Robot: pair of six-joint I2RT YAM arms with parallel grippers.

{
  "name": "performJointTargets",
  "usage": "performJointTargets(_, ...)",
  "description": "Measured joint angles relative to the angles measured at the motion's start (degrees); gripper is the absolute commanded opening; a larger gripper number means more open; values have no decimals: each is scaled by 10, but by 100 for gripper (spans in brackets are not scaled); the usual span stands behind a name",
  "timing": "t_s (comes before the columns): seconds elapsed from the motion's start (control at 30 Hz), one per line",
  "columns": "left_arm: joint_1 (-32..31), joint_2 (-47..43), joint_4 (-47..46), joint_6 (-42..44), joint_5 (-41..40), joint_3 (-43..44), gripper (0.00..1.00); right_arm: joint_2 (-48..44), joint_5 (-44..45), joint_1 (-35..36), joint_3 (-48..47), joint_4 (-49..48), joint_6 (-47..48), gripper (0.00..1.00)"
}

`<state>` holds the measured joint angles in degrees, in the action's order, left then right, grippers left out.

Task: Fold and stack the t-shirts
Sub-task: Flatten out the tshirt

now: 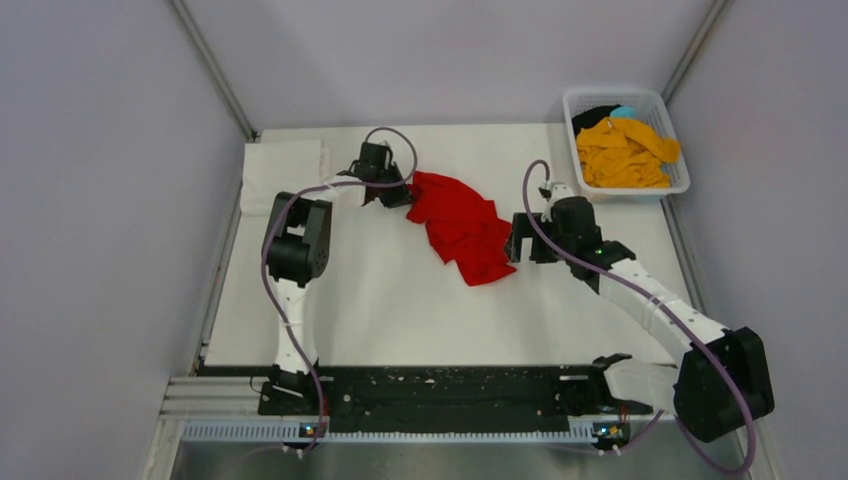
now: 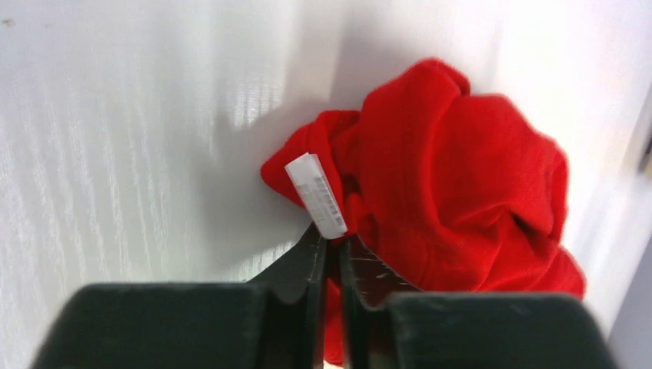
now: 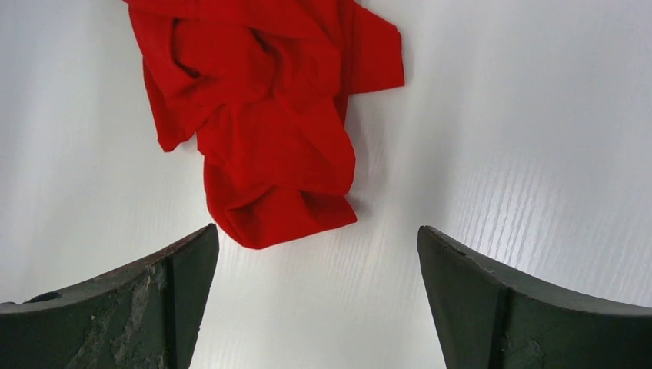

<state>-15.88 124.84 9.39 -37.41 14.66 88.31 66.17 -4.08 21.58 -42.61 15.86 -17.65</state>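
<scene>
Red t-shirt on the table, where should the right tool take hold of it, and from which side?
Probably the near folded corner of the red t-shirt, approached from above on its right side. That corner lies free nearest the open right tool, opposite the label end pinched by the left tool.

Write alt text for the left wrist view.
The left gripper has its jaws closed on the edge of a crumpled red t-shirt, right by its white label. The shirt lies bunched on a white table.
</scene>
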Motion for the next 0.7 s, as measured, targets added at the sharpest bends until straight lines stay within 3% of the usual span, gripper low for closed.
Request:
performJointTargets(0.23,0,7,-17,-17,27,-3,0,42,-26,0,9,-16,-16,94)
performJointTargets(0.4,3,-55,-37,-17,24,-89,0,113,-57,0,10,-28,-21,88)
performJointTargets(0.7,18,-210,-51,-16,14,-179,0,231,-133,1,-16,-67,-12,42)
